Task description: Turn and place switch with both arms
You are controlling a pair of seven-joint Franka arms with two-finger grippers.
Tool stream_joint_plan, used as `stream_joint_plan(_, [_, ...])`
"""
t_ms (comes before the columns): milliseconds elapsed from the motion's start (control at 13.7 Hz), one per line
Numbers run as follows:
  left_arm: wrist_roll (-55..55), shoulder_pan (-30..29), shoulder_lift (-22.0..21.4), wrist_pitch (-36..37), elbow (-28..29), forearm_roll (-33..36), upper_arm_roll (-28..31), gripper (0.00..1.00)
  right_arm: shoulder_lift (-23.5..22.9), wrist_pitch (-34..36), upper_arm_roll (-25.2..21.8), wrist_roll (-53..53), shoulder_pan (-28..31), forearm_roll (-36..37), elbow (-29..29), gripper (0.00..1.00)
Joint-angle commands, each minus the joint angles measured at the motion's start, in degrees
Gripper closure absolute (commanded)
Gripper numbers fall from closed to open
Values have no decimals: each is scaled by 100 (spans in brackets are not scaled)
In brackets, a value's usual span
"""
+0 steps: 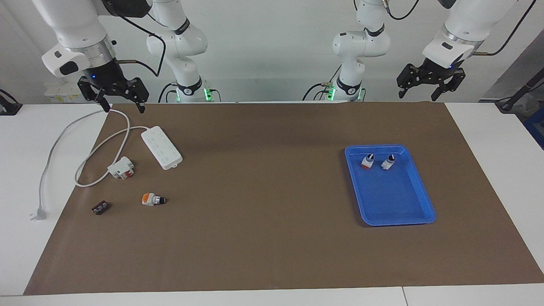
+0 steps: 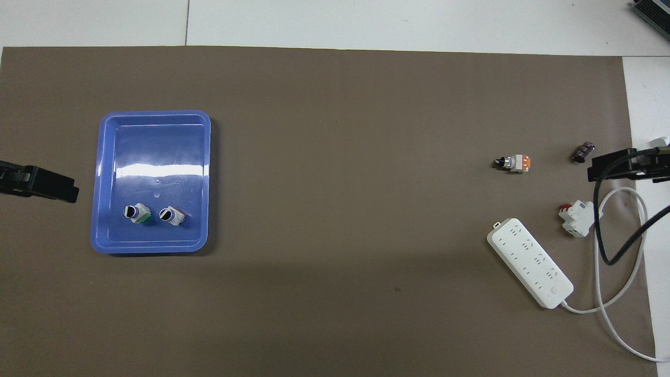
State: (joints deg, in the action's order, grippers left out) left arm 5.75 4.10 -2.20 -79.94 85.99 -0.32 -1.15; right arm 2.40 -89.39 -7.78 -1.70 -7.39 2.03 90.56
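The right end effector (image 1: pixel 121 102) hangs in the air about midway along the right arm's end of the desk, above the loop of white cable (image 1: pixel 63 131), its fingers spread apart and holding nothing; the left end effector (image 1: pixel 429 87) hangs about midway along the left arm's end, beside the tray, fingers likewise apart and empty; both arms wait, touching nothing. Nearest the robots on the brown mat (image 1: pixel 272 255) lies the white power strip (image 1: pixel 162 147), set at a slant toward the right arm's end of the desk; just farther out and closer to that end's edge sits the white-and-red block (image 1: pixel 121 168), lying against the cable. At the left arm's end stands the blue tray (image 1: pixel 418 214), and in the part of it closest to the robots two switches stand side by side, one with a red-orange base (image 1: pixel 367 161) and one white (image 1: pixel 388 162), apart from each other. Farther out at the right arm's end, the switch (image 1: pixel 153 199) lies on its side on the mat, its orange-and-white base toward that end's edge and its black knob toward the desk's middle, well apart from both end effectors; beside it, nearer that edge, rests the small black cylinder; out on the bare white desk past the mat's edge lies the cable's plug (image 1: pixel 38 213).
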Motion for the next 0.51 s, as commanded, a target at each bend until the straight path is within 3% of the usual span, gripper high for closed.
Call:
stream_joint_plan(0, [-57, 29, -141, 22, 155, -65, 53, 0, 33, -481, -13, -266, 19, -71, 93, 0])
stream_joint_plan(219, [-57, 29, -141, 31, 155, -65, 53, 0, -11, -956, -13, -2652, 80, -27, 250, 0])
stream_joint_plan(438, [-57, 29, -141, 31, 155, -56, 53, 0, -125, -1596, -22, -4211, 106, -27, 549, 0])
